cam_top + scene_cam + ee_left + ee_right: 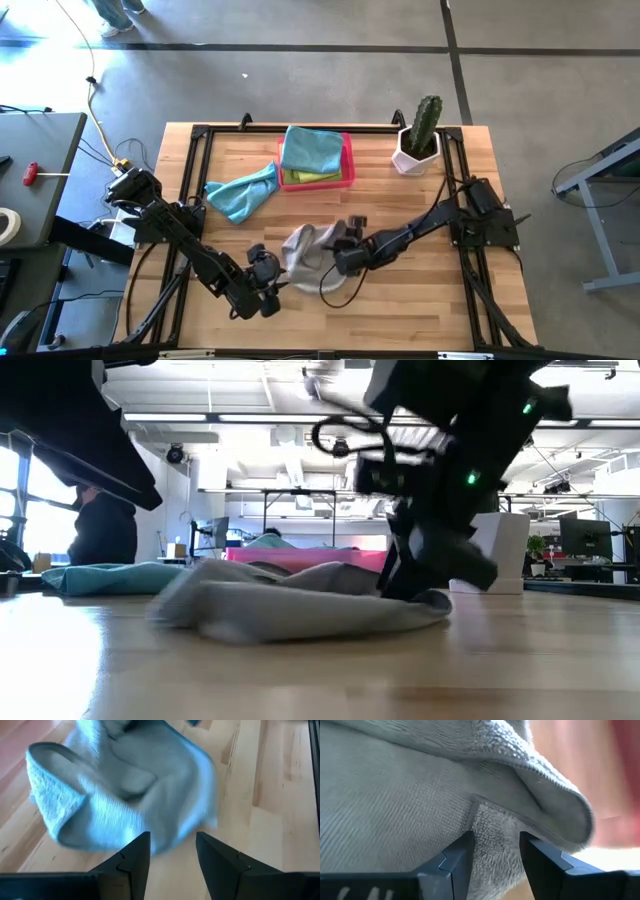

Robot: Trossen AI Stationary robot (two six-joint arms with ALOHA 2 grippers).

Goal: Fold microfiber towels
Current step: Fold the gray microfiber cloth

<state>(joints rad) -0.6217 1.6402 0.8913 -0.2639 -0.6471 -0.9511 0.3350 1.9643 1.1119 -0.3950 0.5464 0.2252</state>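
A grey towel (305, 250) lay crumpled on the wooden table (420, 290), a little toward six o'clock from the table's centre. Both arms were at it.

The left gripper (268, 285) sat just off the towel's seven o'clock edge, pointing toward it. In the left wrist view its two fingers (131, 862) stood apart with bare wood showing between them, and the rumpled grey towel (125, 785) lay just ahead of the tips; the fingers were parted and held nothing.

The right gripper (345, 250) came in from three o'clock and pressed against the towel's near edge. In the right wrist view its fingers (452, 862) were spread, with grey pile (420, 810) filling the gap between them and a folded lip of cloth rising just beyond. Whether the tips actually pinched the cloth could not be told; the jaws stood open around it. In the low view the right gripper (425, 575) met the table at the heap's edge, the grey towel (290, 605) slumped beside it.

Toward twelve o'clock a pink tray (348, 165) carried a teal towel (312, 150) on top of a lime-green towel (320, 176). Another teal towel (242, 192) lay loose at ten o'clock from the centre, touching the tray's side. A potted cactus (420, 135) stood near the one o'clock corner.
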